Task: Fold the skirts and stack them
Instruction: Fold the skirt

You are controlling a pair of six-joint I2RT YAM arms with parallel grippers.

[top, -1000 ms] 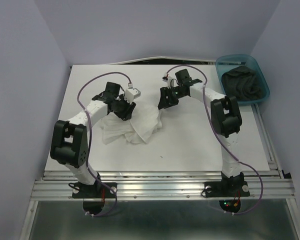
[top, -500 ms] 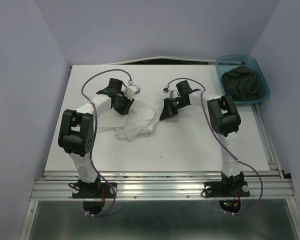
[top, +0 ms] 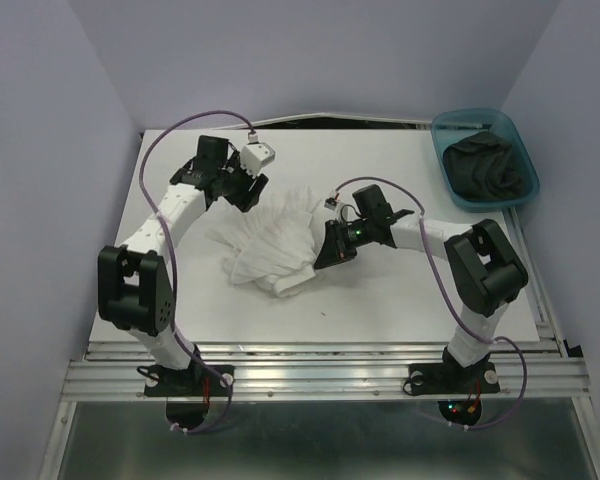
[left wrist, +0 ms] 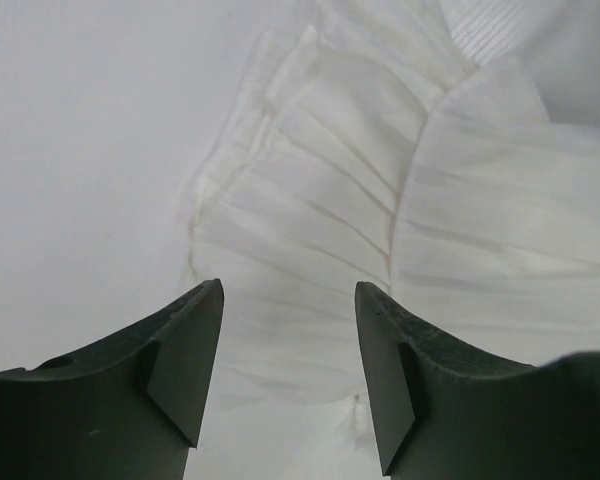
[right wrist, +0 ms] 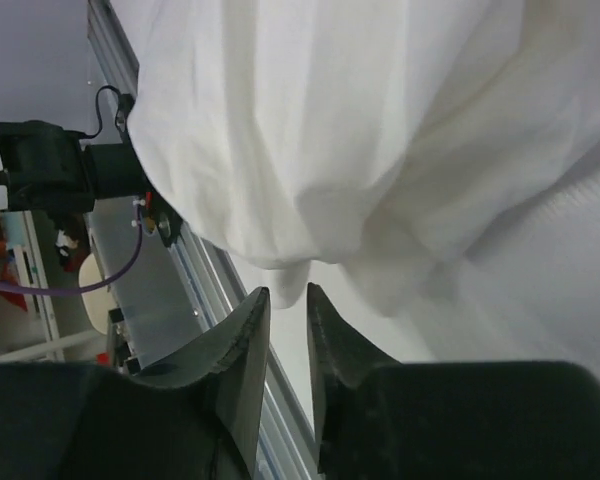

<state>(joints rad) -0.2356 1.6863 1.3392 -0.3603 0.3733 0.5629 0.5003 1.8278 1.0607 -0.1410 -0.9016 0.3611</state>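
Note:
The white pleated skirt [top: 275,245] lies rumpled and fanned out mid-table; its tiers fill the left wrist view [left wrist: 380,200] and the right wrist view [right wrist: 360,130]. My left gripper [top: 246,190] [left wrist: 290,295] hovers open over the skirt's far-left edge with nothing between its fingers. My right gripper [top: 330,250] [right wrist: 286,293] is at the skirt's right edge, its jaws only narrowly apart. A small lobe of the hem [right wrist: 282,268] hangs right at its fingertips. The dark skirt [top: 490,165] lies bunched in the bin.
The teal plastic bin [top: 445,135] stands at the far right corner, on the white tabletop [top: 400,300]. The aluminium rail [top: 320,365] runs along the near edge, also visible in the right wrist view [right wrist: 180,270]. Purple cables loop over both arms.
The left gripper rose off the skirt toward the far left and opened. The right gripper moved nearer along the skirt's right edge. The skirt now lies fanned wider toward the front.

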